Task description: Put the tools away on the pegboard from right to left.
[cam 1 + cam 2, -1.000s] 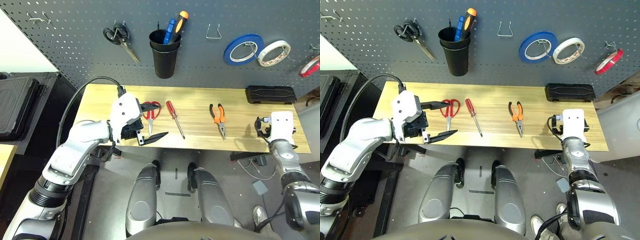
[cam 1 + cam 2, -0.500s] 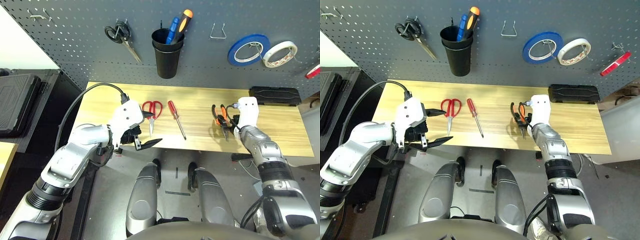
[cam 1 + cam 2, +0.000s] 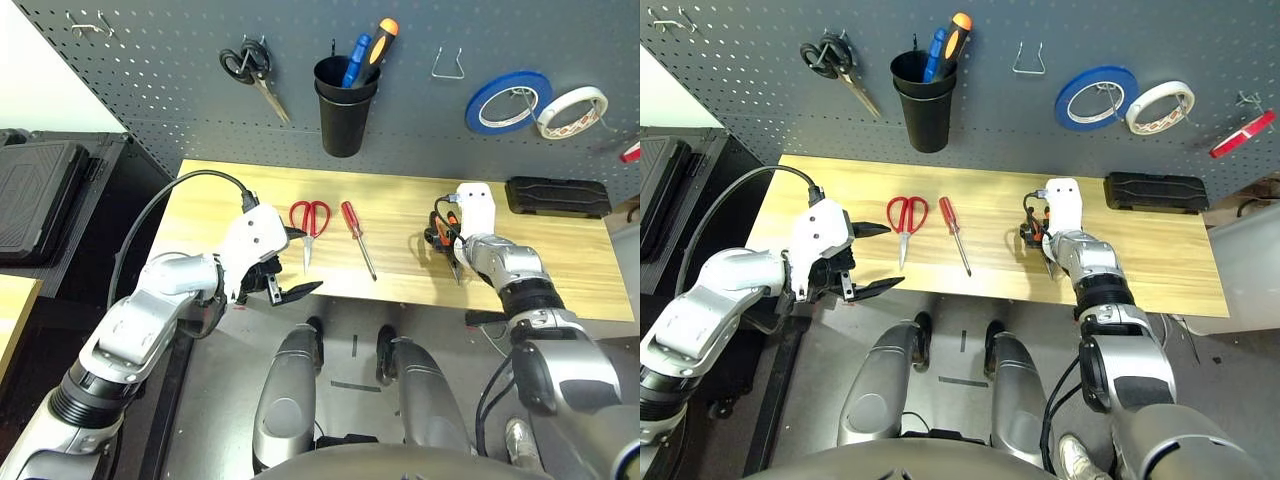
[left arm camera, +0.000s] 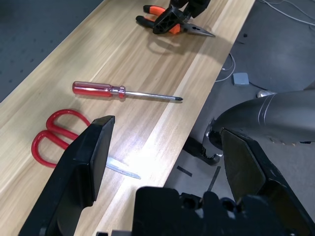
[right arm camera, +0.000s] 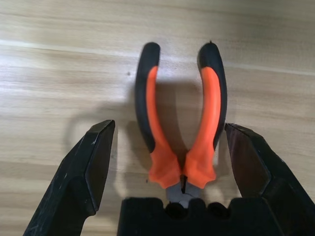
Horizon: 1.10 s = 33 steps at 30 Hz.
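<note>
Orange-and-black pliers point(image 5: 209, 108) lie flat on the wooden table point(image 3: 560, 270). My right gripper point(image 5: 170, 162) is open right over them, a finger point(image 5: 88, 167) on each side of the handles, not closed. The red-handled screwdriver point(image 3: 357, 238) and red scissors point(image 3: 308, 218) lie left of them. My left gripper point(image 3: 308, 260) hangs open and holds nothing at the table's front edge, just left of the scissors. A red tape ring point(image 3: 1242, 133) hangs at the far right of the dark pegboard point(image 3: 150, 80).
On the pegboard hang black scissors point(image 3: 250, 75), a black cup point(image 3: 345, 115) holding two screwdrivers, a bare wire hook point(image 3: 452, 65), a blue tape roll point(image 3: 512, 100) and a white one point(image 3: 570, 108). A black case point(image 3: 555, 195) lies at the table's back right.
My right arm has swung in from the table's right end to the pliers and now straddles them. My left gripper has drawn back slightly toward the front edge. The camera has shifted.
</note>
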{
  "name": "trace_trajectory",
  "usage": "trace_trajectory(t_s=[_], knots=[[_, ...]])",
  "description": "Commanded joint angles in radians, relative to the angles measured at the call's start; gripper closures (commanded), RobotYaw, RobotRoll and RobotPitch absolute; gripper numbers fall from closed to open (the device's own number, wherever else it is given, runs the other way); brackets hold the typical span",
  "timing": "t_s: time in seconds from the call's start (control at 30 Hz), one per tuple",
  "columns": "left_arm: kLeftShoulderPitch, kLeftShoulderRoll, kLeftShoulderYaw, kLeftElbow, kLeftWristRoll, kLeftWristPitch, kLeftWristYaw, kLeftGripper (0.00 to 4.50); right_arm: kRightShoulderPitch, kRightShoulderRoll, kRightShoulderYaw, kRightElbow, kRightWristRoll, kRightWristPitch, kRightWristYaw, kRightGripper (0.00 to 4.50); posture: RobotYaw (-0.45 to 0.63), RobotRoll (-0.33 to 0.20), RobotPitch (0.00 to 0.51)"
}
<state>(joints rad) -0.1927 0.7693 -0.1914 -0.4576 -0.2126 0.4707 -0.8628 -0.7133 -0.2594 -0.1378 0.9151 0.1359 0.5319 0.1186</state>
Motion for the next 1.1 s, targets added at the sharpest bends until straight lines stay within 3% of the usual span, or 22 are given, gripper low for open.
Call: trace_trajectory(t_s=[0.03, 0.2, 0.3, 0.4, 0.43, 0.63, 0.87, 1.1], knots=[[0.016, 0.014, 0.001, -0.028, 0.008, 0.016, -0.003, 0.00, -0.012, -0.007, -0.020, 0.108, -0.011, -0.020, -0.028, 0.03, 0.30, 0.000, 0.300], [0.014, 0.011, -0.002, -0.030, 0.010, 0.024, -0.002, 0.00, -0.044, 0.004, -0.027, 0.207, -0.012, -0.045, -0.039, 0.03, 0.31, 0.000, 0.301], [0.013, 0.007, -0.002, -0.027, 0.011, 0.023, -0.001, 0.00, -0.047, 0.004, -0.027, 0.227, -0.018, -0.063, -0.043, 0.64, 0.31, 0.000, 0.299], [0.012, 0.000, 0.002, -0.023, 0.008, 0.019, 0.003, 0.00, -0.038, 0.002, -0.014, 0.225, -0.030, -0.090, -0.038, 1.65, 0.31, 0.000, 0.295], [0.011, -0.004, 0.005, -0.021, 0.006, 0.018, 0.004, 0.00, -0.033, 0.001, -0.008, 0.219, -0.035, -0.102, -0.035, 1.74, 0.31, 0.000, 0.291], [0.003, -0.048, 0.063, -0.031, -0.040, -0.005, 0.020, 0.00, 0.030, -0.019, 0.005, 0.116, -0.052, -0.178, -0.017, 1.74, 0.32, 0.000, 0.272], [0.014, -0.139, 0.193, -0.128, -0.188, -0.041, 0.049, 0.00, 0.248, -0.046, 0.059, -0.233, -0.090, -0.343, 0.066, 1.74, 0.32, 0.000, 0.254], [-0.022, -0.157, 0.249, -0.175, -0.255, -0.048, 0.082, 0.00, 0.410, -0.052, 0.058, -0.474, -0.090, -0.535, 0.117, 1.74, 0.32, 0.000, 0.248]])
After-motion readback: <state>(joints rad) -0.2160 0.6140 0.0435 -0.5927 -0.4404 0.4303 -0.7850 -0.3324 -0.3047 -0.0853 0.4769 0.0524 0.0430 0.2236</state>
